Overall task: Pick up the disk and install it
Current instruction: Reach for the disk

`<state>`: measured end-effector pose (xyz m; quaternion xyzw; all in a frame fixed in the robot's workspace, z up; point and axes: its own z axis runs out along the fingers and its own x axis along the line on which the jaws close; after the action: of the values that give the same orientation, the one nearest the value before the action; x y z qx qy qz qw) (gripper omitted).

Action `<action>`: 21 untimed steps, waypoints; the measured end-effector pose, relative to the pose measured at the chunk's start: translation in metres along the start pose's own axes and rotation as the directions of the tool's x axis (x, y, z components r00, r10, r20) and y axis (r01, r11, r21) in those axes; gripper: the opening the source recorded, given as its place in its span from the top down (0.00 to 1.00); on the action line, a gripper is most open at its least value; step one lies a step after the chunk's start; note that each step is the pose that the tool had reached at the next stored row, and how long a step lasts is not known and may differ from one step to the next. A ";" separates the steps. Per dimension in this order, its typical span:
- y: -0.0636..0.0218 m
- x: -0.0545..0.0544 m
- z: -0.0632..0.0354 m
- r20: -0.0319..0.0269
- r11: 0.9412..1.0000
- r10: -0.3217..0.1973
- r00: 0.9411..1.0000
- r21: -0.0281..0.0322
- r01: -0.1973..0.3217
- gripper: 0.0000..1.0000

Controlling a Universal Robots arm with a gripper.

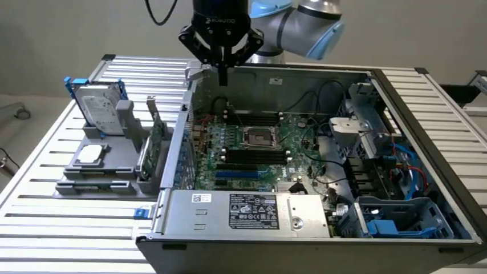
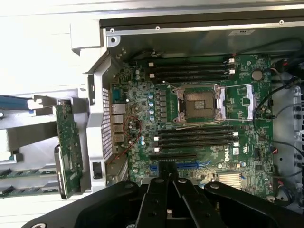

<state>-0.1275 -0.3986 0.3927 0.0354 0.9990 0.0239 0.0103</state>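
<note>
**Exterior view.** We found the gripper at top centre of the frame, fingers pressed together and holding nothing, above the open computer case. The disk stood upright in its grey holder at upper left, well apart from the gripper.

**Wrist view.** We saw the closed gripper over the motherboard, with the green card outside the case wall.

**Hazards.** We judged that a descent here would strike the motherboard. Closed fingers could not straddle the disk, and a skewed approach could clip the green card.

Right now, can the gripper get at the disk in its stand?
Probably yes. The gripper hangs shut and empty above the open case. The disk stands upright in the grey stand outside the case, with nothing over its top edge.
</note>
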 end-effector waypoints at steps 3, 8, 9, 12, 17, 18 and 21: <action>-0.0003 0.014 -0.0002 -0.001 1.000 0.000 1.000 0.000 0.000 0.89; 0.0002 0.035 -0.0005 -0.012 1.000 0.001 1.000 -0.001 -0.001 0.89; 0.0004 0.039 -0.0005 -0.015 1.000 0.001 1.000 -0.001 -0.001 0.89; 0.0016 0.053 -0.0003 -0.019 1.000 0.001 1.000 -0.001 -0.001 0.89; 0.0040 0.076 0.0005 -0.020 1.000 0.001 1.000 -0.002 -0.001 0.89; 0.0045 0.080 0.0007 -0.021 1.000 0.001 1.000 -0.002 -0.001 0.89; 0.0061 0.094 0.0015 -0.021 1.000 0.001 1.000 -0.003 -0.001 0.89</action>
<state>-0.2210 -0.3858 0.3898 0.0356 0.9990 0.0256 0.0000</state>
